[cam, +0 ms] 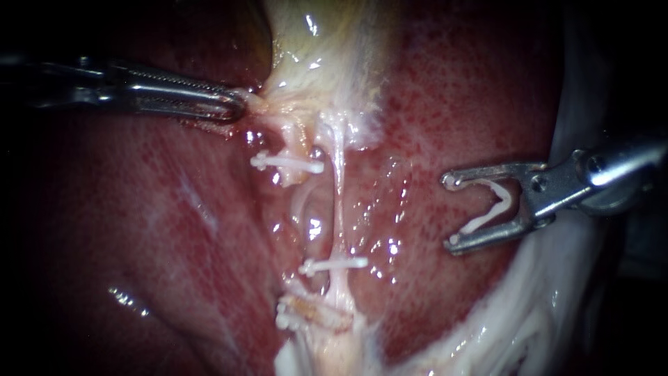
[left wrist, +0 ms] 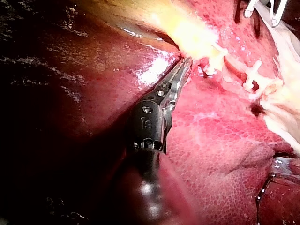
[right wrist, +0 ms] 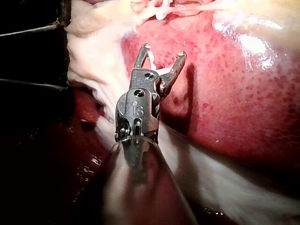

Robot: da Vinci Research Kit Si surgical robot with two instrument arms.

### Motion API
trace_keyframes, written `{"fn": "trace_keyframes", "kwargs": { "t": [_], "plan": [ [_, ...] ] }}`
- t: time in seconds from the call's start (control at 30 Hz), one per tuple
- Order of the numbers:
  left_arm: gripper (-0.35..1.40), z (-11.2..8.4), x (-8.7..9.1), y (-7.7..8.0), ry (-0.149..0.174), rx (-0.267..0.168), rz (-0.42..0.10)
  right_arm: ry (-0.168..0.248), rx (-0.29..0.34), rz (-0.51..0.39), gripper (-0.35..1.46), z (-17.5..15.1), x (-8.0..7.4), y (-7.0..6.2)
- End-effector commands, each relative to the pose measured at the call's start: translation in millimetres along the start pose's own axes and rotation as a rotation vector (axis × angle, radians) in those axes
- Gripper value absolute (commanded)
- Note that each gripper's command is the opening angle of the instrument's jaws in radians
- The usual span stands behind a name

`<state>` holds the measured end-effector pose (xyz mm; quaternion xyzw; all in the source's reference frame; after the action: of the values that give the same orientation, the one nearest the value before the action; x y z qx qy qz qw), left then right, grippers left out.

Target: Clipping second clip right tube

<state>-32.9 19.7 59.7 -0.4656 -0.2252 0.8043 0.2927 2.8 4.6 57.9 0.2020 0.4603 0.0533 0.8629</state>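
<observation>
The right tube (cam: 339,182) is a thin pale strand running down from the gallbladder (cam: 320,49), with one white clip (cam: 332,264) across its lower part. The left tube (cam: 298,150) beside it carries a clip (cam: 287,163); another clip (cam: 287,317) lies lower down. My right instrument (cam: 452,211) hangs over the liver to the right of the tube, clear of it, its jaws wide apart with an open white clip (cam: 495,207) seated between them. My left instrument (cam: 236,106) is shut on pale tissue at the gallbladder's neck (left wrist: 185,63). In the right wrist view the right instrument (right wrist: 163,51) points at the tubes ahead.
Red liver (cam: 139,230) surrounds the tubes on both sides. White fatty tissue (cam: 529,313) runs along the lower right, under the right instrument's shaft. Frayed pale tissue (cam: 327,341) lies below the lowest clip.
</observation>
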Motion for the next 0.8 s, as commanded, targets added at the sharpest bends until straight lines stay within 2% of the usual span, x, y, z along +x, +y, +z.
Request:
{"fn": "trace_keyframes", "kwargs": {
  "t": [0.03,0.17,0.37,0.43,0.57,0.8],
  "plan": [
    [-0.35,-0.3,0.3,0.0,0.000,-0.004,-0.001,0.000,0.000,0.000,0.50,0.0,0.0,0.0],
    [-0.35,-2.9,2.2,0.3,0.002,0.006,-0.012,0.000,0.000,0.000,0.50,0.0,-0.1,0.0],
    [-0.35,-6.9,4.8,1.2,0.047,0.024,-0.001,0.000,0.000,0.000,0.50,0.0,0.0,0.0],
    [-0.35,-7.4,5.1,1.5,0.050,0.026,0.002,0.006,-0.002,0.001,0.50,0.1,0.1,0.0],
    [-0.35,-7.4,5.2,1.7,0.050,0.027,0.001,0.048,0.029,0.007,0.50,0.7,0.8,-0.1],
    [-0.35,-7.3,5.2,1.8,0.050,0.029,0.001,0.138,0.096,0.208,0.50,3.4,2.9,-0.3]
  ]
}}
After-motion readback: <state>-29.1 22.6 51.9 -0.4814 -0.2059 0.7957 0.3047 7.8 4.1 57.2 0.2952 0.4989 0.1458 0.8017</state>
